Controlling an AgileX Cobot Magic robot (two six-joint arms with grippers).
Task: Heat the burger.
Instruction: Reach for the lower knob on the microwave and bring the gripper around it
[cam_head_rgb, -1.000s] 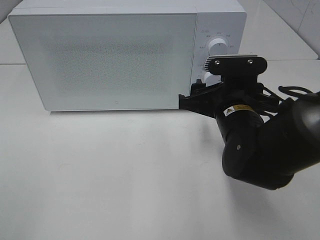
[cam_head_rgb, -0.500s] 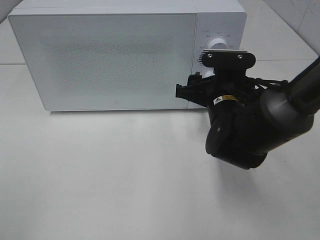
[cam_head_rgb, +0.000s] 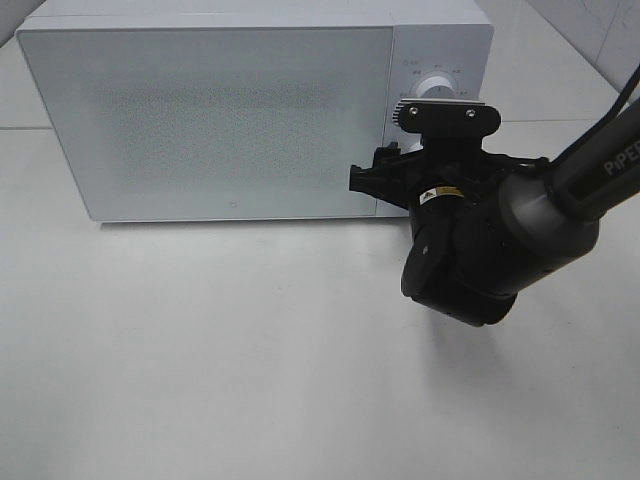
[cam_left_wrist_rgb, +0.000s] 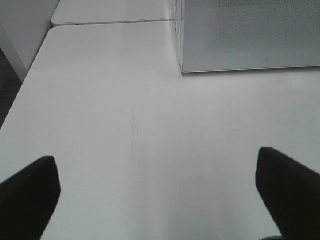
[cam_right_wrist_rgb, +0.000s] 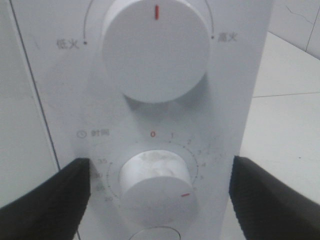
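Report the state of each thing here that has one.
Microwave door: shut.
Power knob: mark straight up, between low and high.
Timer knob: mark off 0, pointing lower right.
Left gripper: open, empty, over table.
Right gripper: open, straddling Timer knob, not gripping it.

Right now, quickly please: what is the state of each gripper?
Left gripper: open, holding nothing.
Right gripper: open, fingers on either side of the lower knob, not touching it.
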